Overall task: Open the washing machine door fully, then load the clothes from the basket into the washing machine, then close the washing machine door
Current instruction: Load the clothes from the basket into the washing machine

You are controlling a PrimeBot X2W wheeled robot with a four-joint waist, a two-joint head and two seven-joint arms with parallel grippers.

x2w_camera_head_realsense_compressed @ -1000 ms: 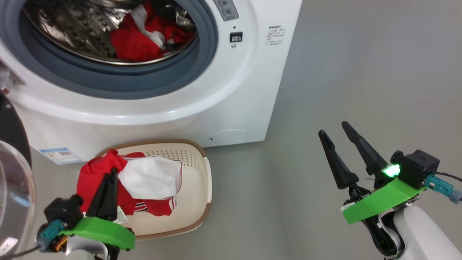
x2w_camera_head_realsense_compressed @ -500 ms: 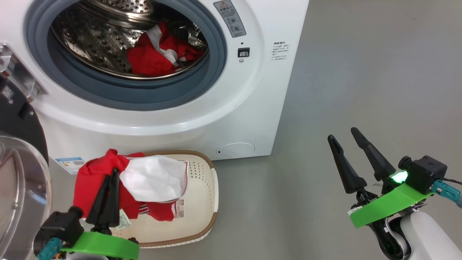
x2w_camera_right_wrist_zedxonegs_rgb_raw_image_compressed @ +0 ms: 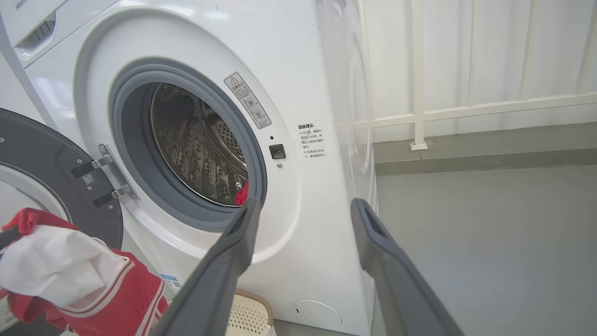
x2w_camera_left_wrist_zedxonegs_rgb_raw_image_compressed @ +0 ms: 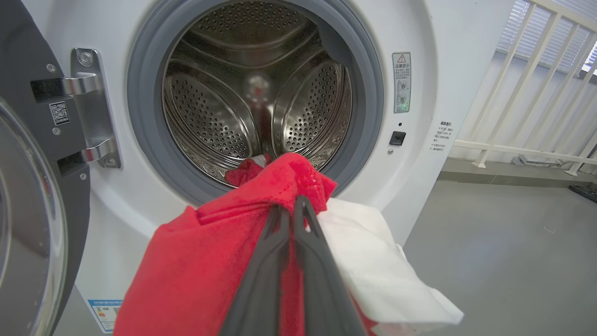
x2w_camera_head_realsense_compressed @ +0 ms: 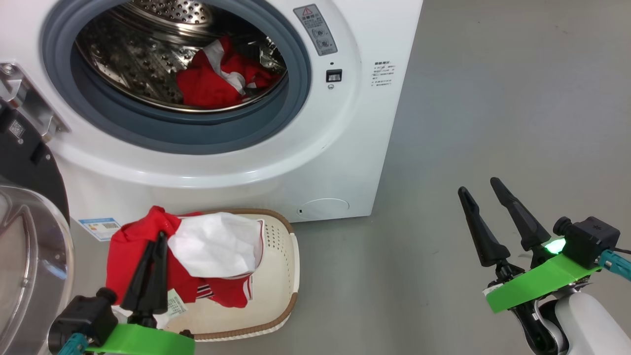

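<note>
Clothes lifted higher above basket — left fingers still pinching.

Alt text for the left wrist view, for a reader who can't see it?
The left gripper is shut on a red and white garment, held in front of the open drum of the washing machine. More red fabric lies inside, and the open door stands at the left edge.

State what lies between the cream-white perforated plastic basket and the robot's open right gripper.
Bare grey floor alone separates the cream-white perforated plastic basket from the right gripper, as the head view shows.
</note>
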